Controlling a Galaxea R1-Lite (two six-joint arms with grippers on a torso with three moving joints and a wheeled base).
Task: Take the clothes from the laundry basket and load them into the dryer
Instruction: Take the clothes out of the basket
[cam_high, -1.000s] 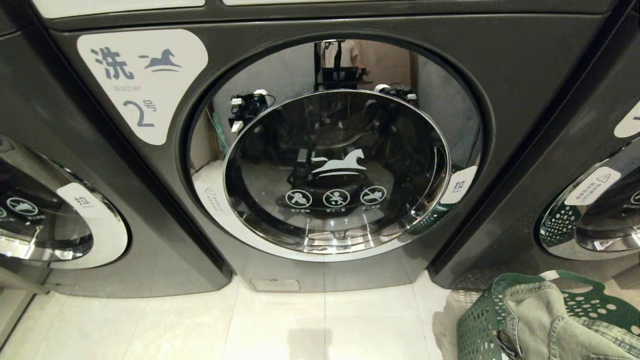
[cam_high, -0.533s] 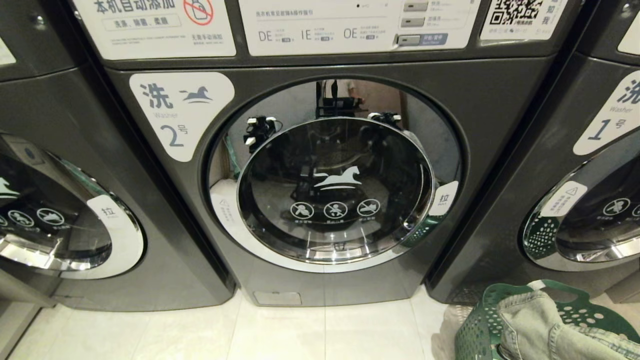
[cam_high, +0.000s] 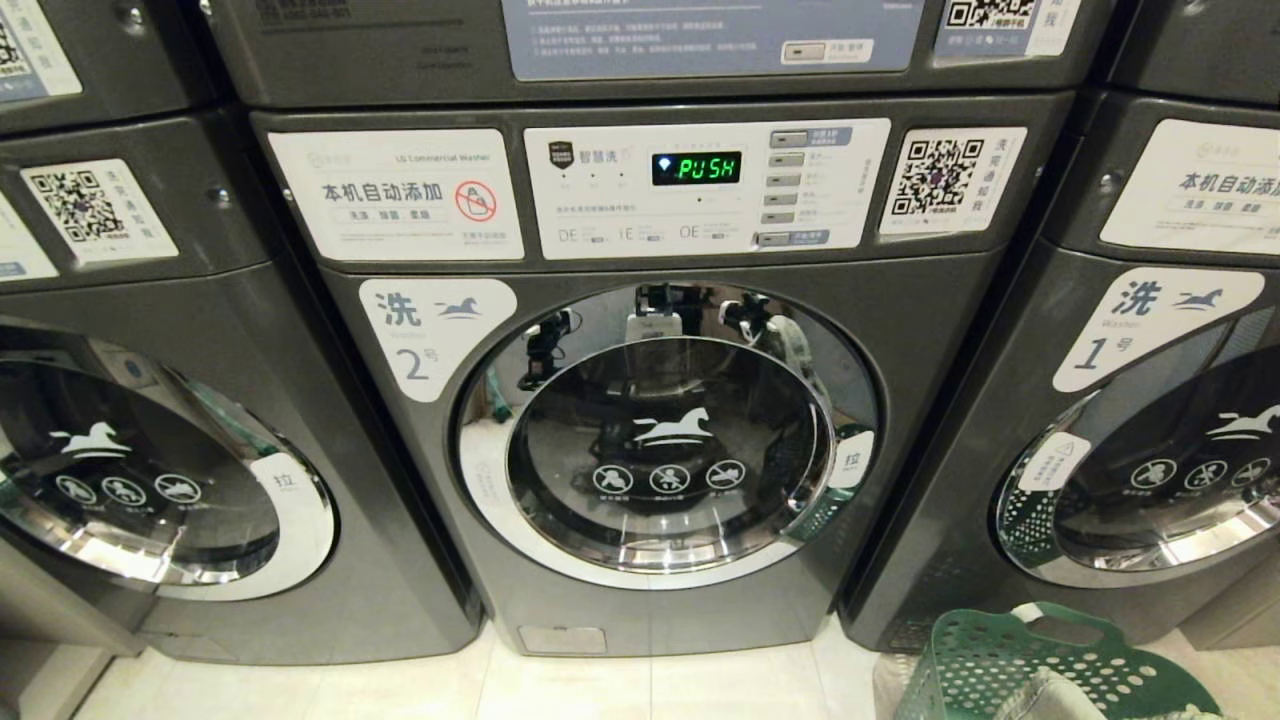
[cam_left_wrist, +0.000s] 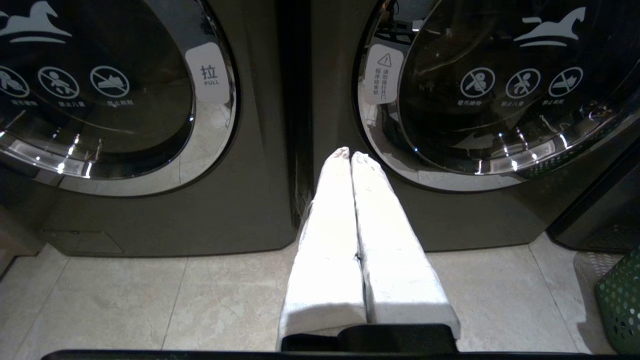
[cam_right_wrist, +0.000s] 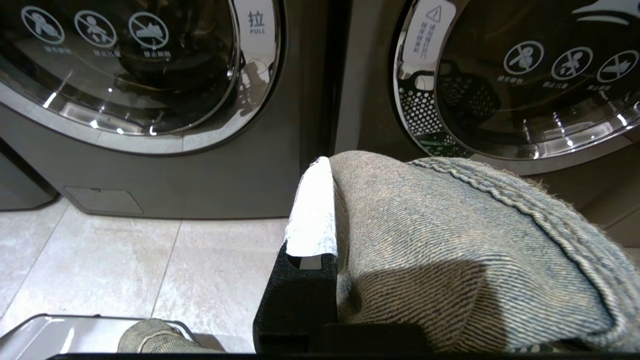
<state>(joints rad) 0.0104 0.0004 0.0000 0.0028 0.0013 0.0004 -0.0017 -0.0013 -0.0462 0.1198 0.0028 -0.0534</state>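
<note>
My right gripper is shut on a faded blue denim garment. The cloth drapes over one finger and leaves only the other white finger showing. It hangs low, in front of the gap between two machines. The green perforated laundry basket stands on the floor at the lower right, with a bit of denim in it. Straight ahead is the grey front-loader marked Washer 2, its round door shut. No machine in view is marked as a dryer. My left gripper is shut and empty, low above the tiles.
Like machines stand to the left and right, doors shut. A stacked unit above shows only its lower panel. The display reads PUSH. Pale floor tiles run before the machines. The basket's edge shows in the left wrist view.
The head camera has swung upward: the control panel and stacked unit have come into view, and the basket has sunk to the bottom edge. The machines themselves have not moved.
</note>
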